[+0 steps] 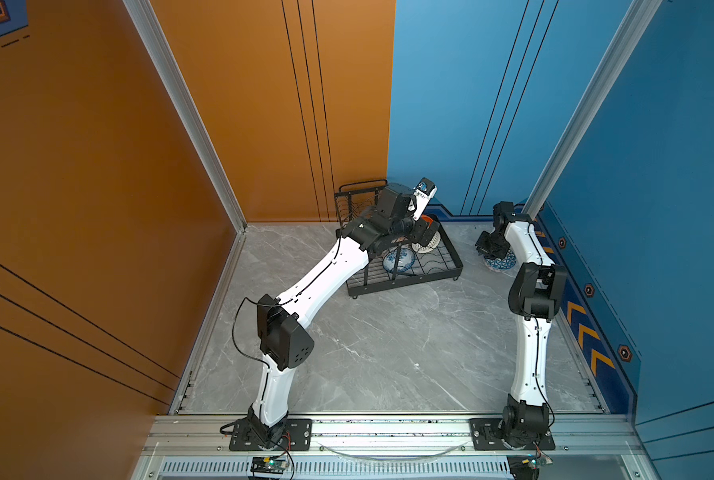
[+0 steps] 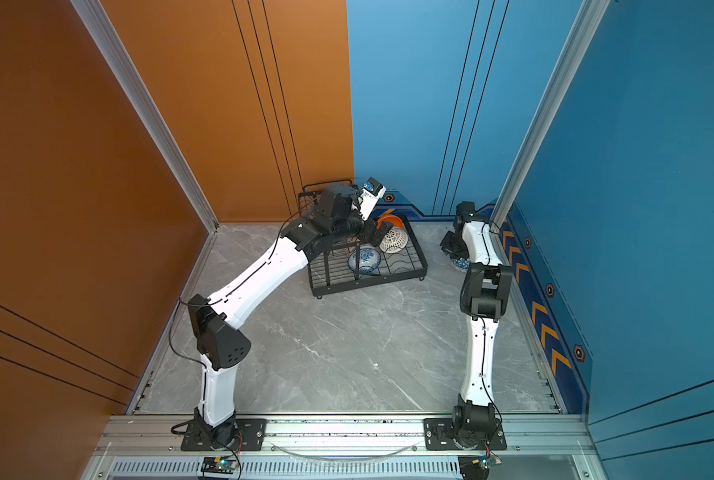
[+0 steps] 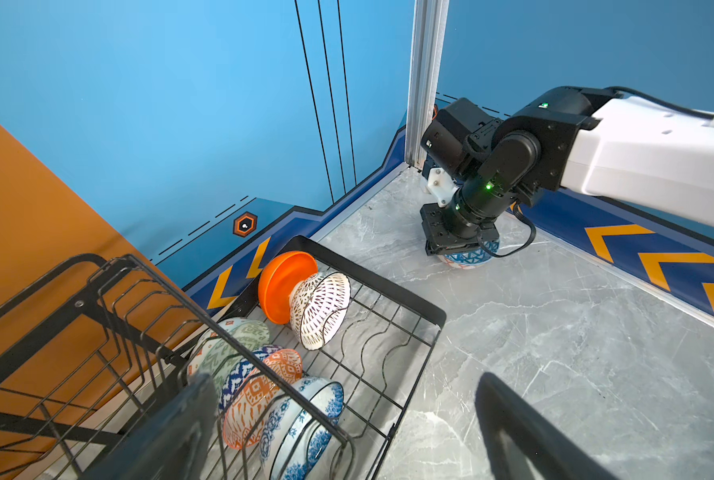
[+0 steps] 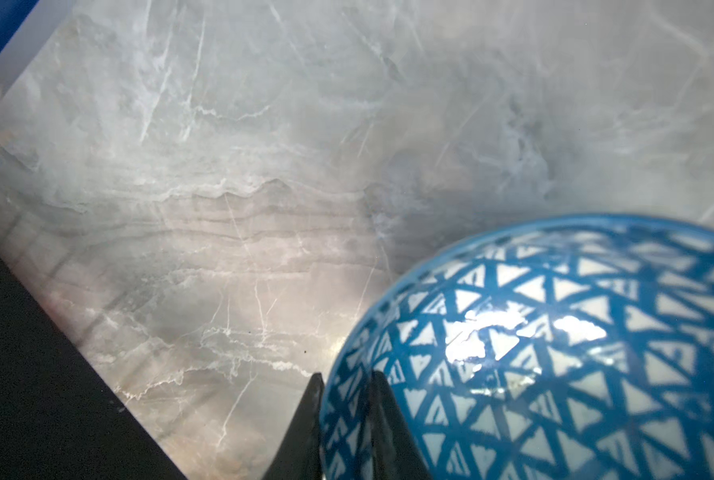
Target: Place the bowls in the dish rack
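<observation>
The dish rack (image 1: 405,279) (image 2: 367,281) (image 3: 371,274) stands at the back of the marble table (image 1: 388,353), its rear edge close to the wall and its raised upper tier (image 3: 78,305) at the rack's left rear. In its lower tray the bowls stand on edge. The plain orange bowl (image 3: 278,286) and the white-black lattice bowl (image 3: 322,309) touch each other at the rack's far right corner. The pale green bowl (image 3: 232,343), a dark blue patterned bowl (image 3: 241,374), the orange-white diamond bowl (image 3: 259,390) and the blue-white floral bowl (image 3: 301,415) are packed in a row beside the tier. The wavy wires (image 3: 382,332) along the rack's right rim carry nothing.

The left gripper (image 3: 344,378) hangs over the rack's tray, its fingers (image 3: 525,432) spread wide with nothing between them.

To the right of the rack, across a strip of bare marble, the blue-white triangle bowl (image 1: 500,262) (image 2: 461,264) (image 3: 467,258) (image 4: 554,353) sits upright on the table. It is nearer the rack's rim than the corner post. The right gripper (image 1: 492,251) (image 3: 459,245) (image 4: 342,376) stands over it, clamped on its rim with one finger inside the wall and one outside.

In front of the rack a broad stretch of marble lies open between the two arms
</observation>
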